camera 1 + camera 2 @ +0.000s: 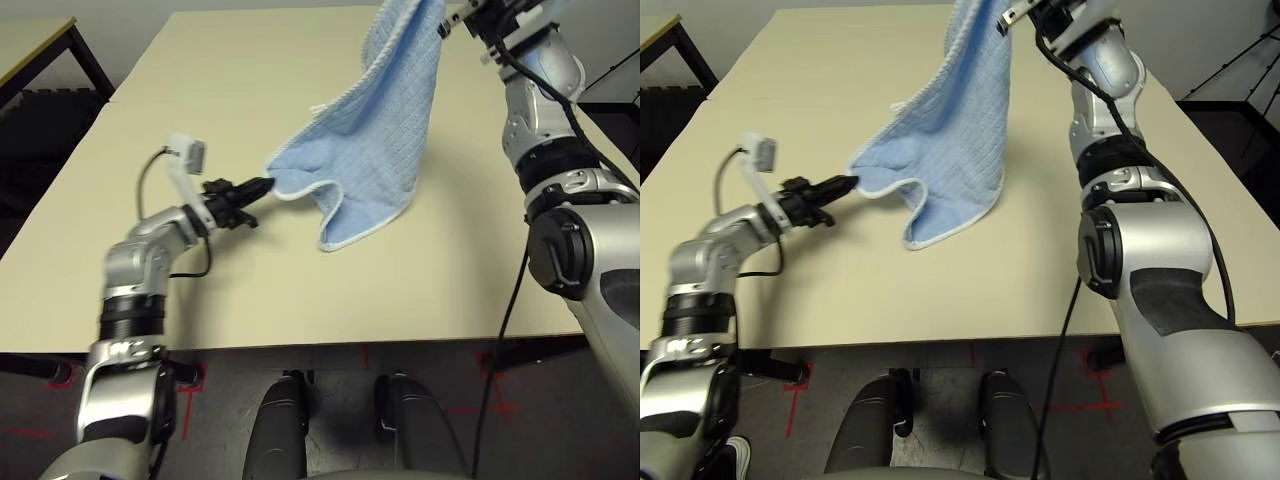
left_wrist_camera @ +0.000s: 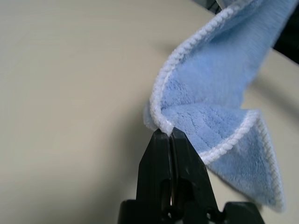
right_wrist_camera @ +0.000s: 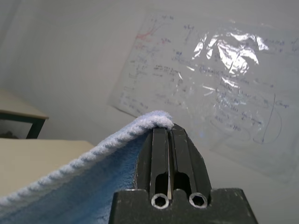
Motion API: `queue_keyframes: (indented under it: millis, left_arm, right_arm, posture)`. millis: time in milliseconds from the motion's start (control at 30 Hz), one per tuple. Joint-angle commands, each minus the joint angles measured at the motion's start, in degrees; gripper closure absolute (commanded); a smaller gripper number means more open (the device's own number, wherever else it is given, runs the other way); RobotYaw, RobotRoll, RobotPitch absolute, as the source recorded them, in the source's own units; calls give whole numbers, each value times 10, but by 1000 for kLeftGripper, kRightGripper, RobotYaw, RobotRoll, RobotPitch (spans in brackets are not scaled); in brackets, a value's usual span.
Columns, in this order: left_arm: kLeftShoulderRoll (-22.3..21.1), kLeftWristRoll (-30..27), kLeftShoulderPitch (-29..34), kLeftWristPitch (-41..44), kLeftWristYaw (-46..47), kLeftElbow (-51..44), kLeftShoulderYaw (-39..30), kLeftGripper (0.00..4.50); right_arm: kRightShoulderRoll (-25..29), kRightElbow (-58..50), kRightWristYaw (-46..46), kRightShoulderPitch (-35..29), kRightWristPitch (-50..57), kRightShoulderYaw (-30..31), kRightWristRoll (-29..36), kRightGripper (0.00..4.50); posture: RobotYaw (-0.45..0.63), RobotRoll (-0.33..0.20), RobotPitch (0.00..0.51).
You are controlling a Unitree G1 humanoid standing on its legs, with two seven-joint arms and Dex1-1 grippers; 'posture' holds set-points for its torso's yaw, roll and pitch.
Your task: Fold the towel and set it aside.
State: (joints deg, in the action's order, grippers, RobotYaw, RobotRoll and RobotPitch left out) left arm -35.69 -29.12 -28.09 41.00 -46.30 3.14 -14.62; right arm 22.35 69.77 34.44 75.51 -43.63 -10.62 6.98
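- Nearest, the left gripper (image 1: 262,186) is pinching one hemmed corner of the towel (image 1: 365,150), fingers pressed tight on the white edging, low over the table (image 1: 300,290) near its middle.
- Between the two grips, the light-blue cloth is sagging and curling: soft, light terry, likely best handled by its stitched corners.
- Farther back, the right gripper (image 3: 163,128) is clamping another corner, lifting it high toward the table's far right corner.

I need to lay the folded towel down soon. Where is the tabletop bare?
Bare table lies beyond the left gripper, on the far left side, and along the near edge below the towel. The middle is crowded: the towel hangs there between the left gripper and the raised right gripper.
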Motion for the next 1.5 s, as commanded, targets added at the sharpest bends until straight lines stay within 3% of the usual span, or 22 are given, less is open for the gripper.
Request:
queue_keyframes:
  millis: [33, 267, 367, 500, 633, 800, 967, 1267, 1500]
  left_arm:
    - [-47, -24, 12, 52, -17, -61, 0, 4444]
    - [-206, -52, 1, 116, -130, -94, 36, 4444]
    - [-279, -33, -2, 95, -197, -75, 68, 4444]
    - [-337, -13, -22, 70, -263, -39, 108, 4444]
    - [-330, -5, -35, 58, -274, -27, 133, 4444]
    - [-282, -10, -26, 61, -255, -32, 154, 4444]
    - [-265, 0, -20, 55, -257, -21, 174, 4444]
    - [-291, 9, -15, 54, -287, 0, 183, 4444]
    - [-306, 25, -4, 27, -256, 26, 153, 4444]
  right_arm:
    - [10, -5, 9, -27, 17, 1, -4, 4500]
    - [42, -9, 46, -56, 85, -34, 37, 4500]
    - [70, -2, 27, -53, 101, -49, 41, 4500]
    - [101, 4, 8, -52, 115, -61, 40, 4500]
    - [106, 3, 5, -62, 115, -62, 40, 4500]
    - [104, 2, 0, -63, 113, -61, 40, 4500]
    - [104, 3, -2, -54, 115, -58, 38, 4500]
    - [114, 7, -10, -50, 114, -60, 31, 4500]
    - [114, 6, -9, -56, 115, -63, 29, 4500]
  posture:
    - [72, 0, 153]
    - [90, 0, 171]
    - [91, 0, 176]
    - [91, 0, 180]
    - [85, 0, 182]
    - [76, 0, 184]
    - [71, 0, 180]
    - [67, 0, 174]
    - [64, 0, 178]
